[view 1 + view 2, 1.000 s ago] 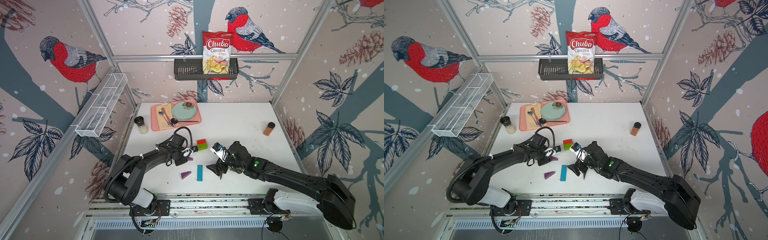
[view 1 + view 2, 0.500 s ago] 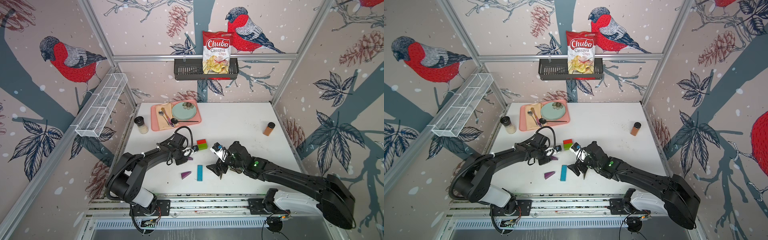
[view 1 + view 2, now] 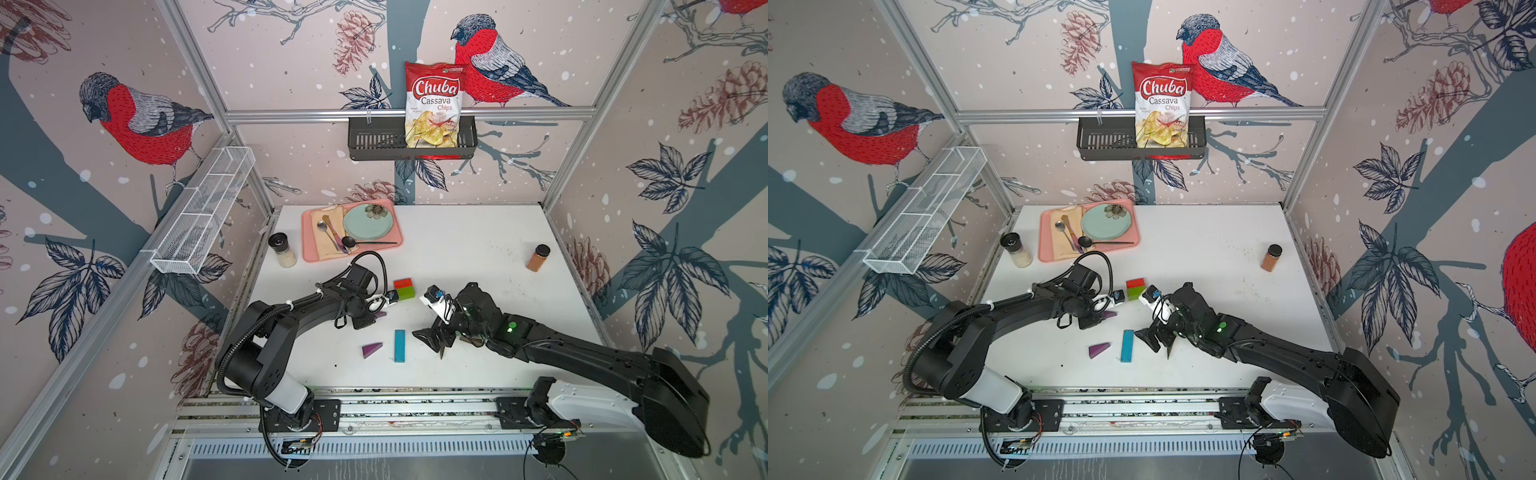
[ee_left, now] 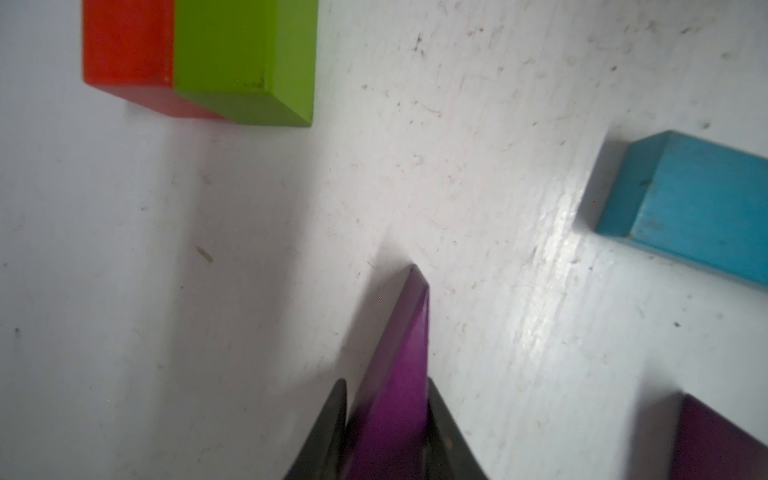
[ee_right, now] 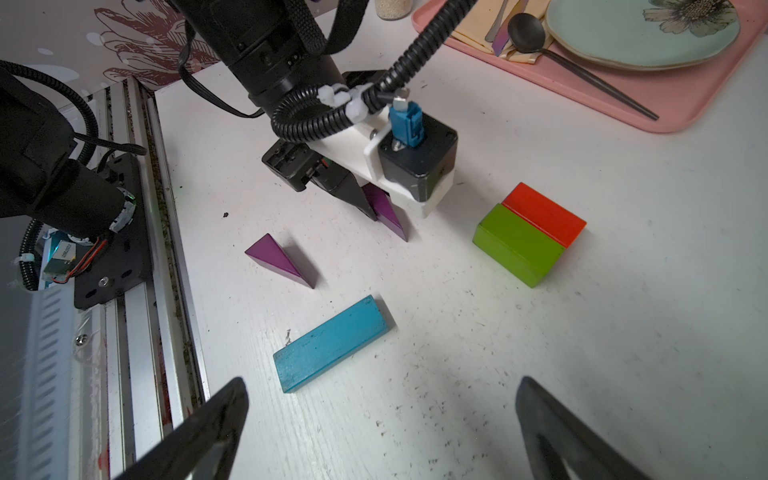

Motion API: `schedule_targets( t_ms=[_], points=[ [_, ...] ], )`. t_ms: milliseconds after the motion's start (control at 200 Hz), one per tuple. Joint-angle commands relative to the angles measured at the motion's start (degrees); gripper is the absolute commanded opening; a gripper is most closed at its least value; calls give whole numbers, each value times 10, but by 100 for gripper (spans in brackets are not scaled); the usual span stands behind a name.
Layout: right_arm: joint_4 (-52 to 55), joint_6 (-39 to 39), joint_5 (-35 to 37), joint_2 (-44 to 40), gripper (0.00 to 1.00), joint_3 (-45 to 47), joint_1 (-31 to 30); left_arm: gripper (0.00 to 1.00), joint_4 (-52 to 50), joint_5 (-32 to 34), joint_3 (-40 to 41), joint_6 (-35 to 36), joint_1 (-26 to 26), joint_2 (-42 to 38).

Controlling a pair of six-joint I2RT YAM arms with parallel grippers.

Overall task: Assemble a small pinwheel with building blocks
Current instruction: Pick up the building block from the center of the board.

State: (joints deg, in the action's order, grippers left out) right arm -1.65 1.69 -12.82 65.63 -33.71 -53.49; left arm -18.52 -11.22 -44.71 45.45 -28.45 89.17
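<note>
The left arm [image 3: 286, 318] reaches forward and low, wrist angled down, its claw [image 5: 380, 210] pinched tight on a purple wedge [image 4: 405, 353] whose thin end pokes out beyond the fingertips. The right arm [image 3: 582, 353] stretches in from the opposite side. Its claw [image 5: 382, 380] is spread wide and holds nothing, the fingers [image 5: 208, 428] well apart and pointing down.

I'd call this a robot lab test cell dressed up as a kitchen corner. Bare aluminium framing [image 3: 291, 114] holds walls of printed bird wallpaper [image 3: 141, 120]. A left arm [image 3: 299, 313] and a right arm [image 3: 582, 353] are bolted to a rail [image 3: 415, 409] fronting a white surface [image 3: 478, 249]. There's a pink tray [image 3: 309, 257], a jar [image 3: 538, 258], and a chip bag [image 3: 434, 99] in a wall basket [image 3: 374, 141].
</note>
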Motion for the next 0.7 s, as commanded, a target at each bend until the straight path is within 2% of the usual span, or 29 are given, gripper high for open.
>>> schedule_targets(
  t_ms=[0,385,695],
  points=[
    [-3,1,-5,0,99,-2,0,28,-14,-13,-5,15,0,1],
    [-4,2,-6,-9,99,0,1,26,-38,-6,-35,32,8,25],
    [-5,1,-10,-43,99,2,29,28,-77,-14,-118,106,51,51]
  ],
)
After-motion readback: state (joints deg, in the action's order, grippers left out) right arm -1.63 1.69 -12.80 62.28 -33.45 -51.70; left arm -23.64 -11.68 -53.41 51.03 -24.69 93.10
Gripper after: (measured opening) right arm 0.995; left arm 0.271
